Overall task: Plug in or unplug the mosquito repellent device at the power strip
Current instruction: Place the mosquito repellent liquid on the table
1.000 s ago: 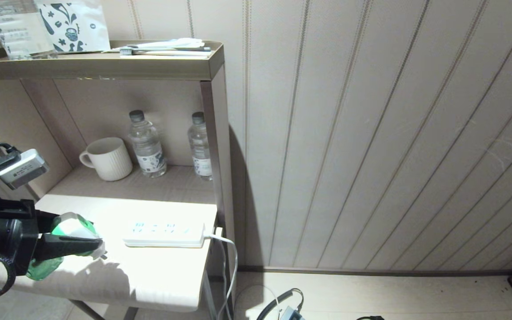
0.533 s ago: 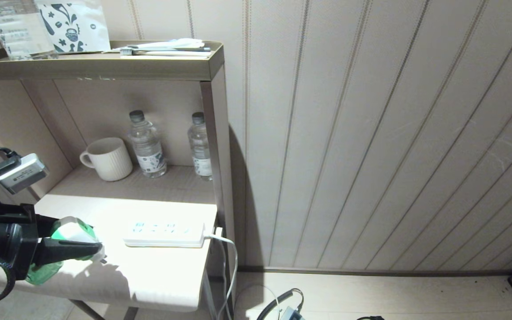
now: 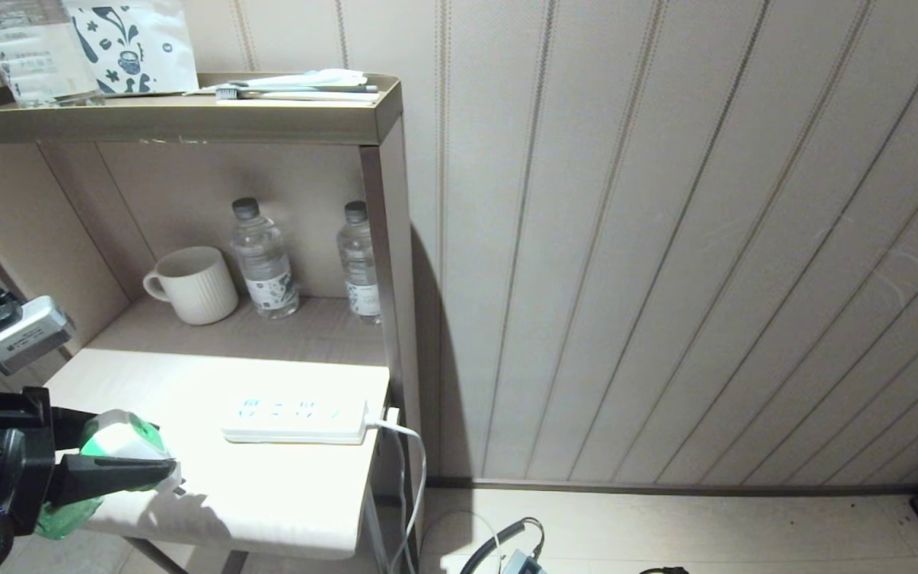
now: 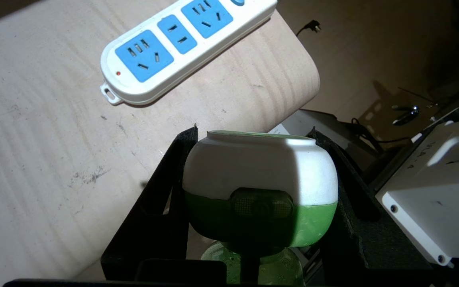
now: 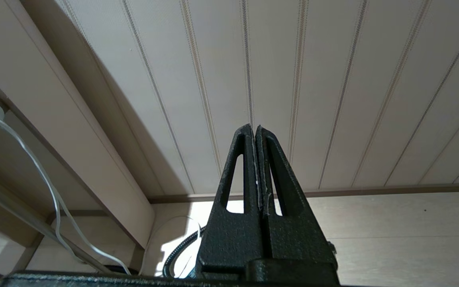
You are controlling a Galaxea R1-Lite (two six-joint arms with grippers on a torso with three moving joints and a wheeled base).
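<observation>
Left wrist view: left gripper (image 4: 255, 137) jaws clamped on mosquito repellent device (image 4: 259, 175), near power strip (image 4: 181, 48) on counter (image 4: 34, 159). Right gripper (image 5: 255, 129) jaws closed, idle. Risk: prongs missing slots, strip sliding.

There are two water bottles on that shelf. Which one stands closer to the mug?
The left water bottle, standing right next to the ribbed mug. The other bottle stands farther right, against the shelf's side post.

A beige wall of vertical ribbed panels (image 3: 666, 239) meets a pale wooden floor (image 3: 706, 534). A brown open shelving unit (image 3: 379, 119) adjoins it, its light wooden tabletop (image 3: 268, 494) brightly lit.
</observation>
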